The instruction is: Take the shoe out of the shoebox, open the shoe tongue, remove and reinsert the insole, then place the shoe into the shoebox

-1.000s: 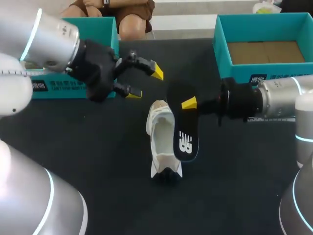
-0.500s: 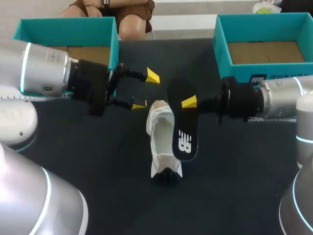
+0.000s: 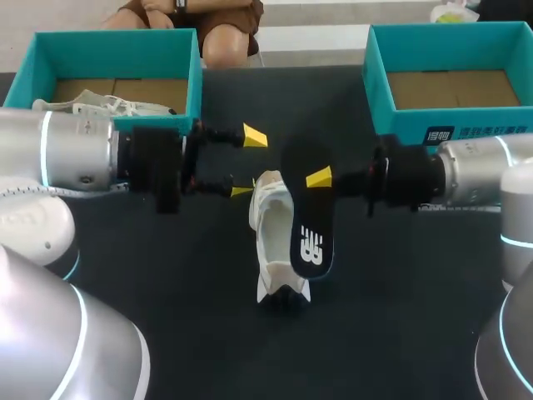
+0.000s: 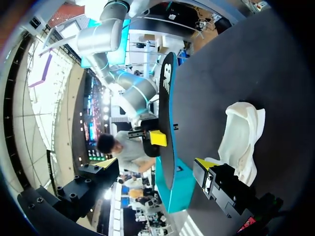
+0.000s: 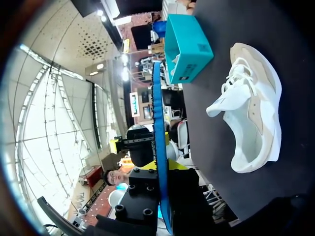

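Observation:
A white shoe stands upright on the dark table at the centre. My right gripper is shut on a black insole, holding it flat just above and right of the shoe's opening. In the right wrist view the insole runs edge-on between my fingers, with the shoe beside it. My left gripper stands open at the far end of the shoe, left of the insole, holding nothing. From the left wrist, one yellow fingertip is near the shoe and the insole is ahead.
A teal shoebox at the back left holds a second white shoe. Another teal shoebox at the back right shows only its cardboard floor. Bare table lies in front of the shoe.
My left arm has dropped lower and its open gripper has come closer to the shoe's far end, uncovering the left box. The insole has shifted slightly left in the right gripper.

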`<state>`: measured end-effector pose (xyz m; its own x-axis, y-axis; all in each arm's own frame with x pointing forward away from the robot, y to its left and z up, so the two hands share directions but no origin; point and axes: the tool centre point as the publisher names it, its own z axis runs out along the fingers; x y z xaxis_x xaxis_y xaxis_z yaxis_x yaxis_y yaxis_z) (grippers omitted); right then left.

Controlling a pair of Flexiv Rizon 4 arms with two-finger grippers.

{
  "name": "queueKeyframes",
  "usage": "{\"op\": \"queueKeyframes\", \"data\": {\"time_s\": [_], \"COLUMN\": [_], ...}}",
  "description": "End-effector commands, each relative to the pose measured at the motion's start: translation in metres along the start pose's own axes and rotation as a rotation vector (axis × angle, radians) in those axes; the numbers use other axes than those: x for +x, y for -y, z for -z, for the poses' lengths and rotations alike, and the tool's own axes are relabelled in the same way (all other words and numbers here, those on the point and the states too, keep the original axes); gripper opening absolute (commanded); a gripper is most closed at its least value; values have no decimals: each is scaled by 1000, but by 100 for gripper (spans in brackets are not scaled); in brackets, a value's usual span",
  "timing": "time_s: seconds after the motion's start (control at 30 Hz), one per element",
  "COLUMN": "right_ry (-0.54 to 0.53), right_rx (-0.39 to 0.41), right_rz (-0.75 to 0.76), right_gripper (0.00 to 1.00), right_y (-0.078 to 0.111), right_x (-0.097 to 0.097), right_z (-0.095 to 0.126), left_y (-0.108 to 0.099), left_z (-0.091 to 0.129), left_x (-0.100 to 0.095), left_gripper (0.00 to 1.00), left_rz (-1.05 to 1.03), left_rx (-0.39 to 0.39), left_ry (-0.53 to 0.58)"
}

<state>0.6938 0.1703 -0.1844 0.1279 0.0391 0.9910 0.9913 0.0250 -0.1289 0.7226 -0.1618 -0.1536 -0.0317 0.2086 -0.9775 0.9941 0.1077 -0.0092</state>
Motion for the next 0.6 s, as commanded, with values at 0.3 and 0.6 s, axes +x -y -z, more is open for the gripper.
{"op": "queueKeyframes", "data": {"time_s": [0.3,0.6], "right_ry": [-10,-25], "right_rx": [-1,7], "right_rz": [16,30], "right_gripper": [0,0], "right_y": [-6,-1], "right_x": [7,8], "right_z": [-24,-39], "left_y": [-2,-12], "left_z": [-27,-40], "left_x": [25,22], "left_gripper": [100,83], "left_rz": [-18,-6], "left_rx": [13,-7], "left_ry": [53,79]}}
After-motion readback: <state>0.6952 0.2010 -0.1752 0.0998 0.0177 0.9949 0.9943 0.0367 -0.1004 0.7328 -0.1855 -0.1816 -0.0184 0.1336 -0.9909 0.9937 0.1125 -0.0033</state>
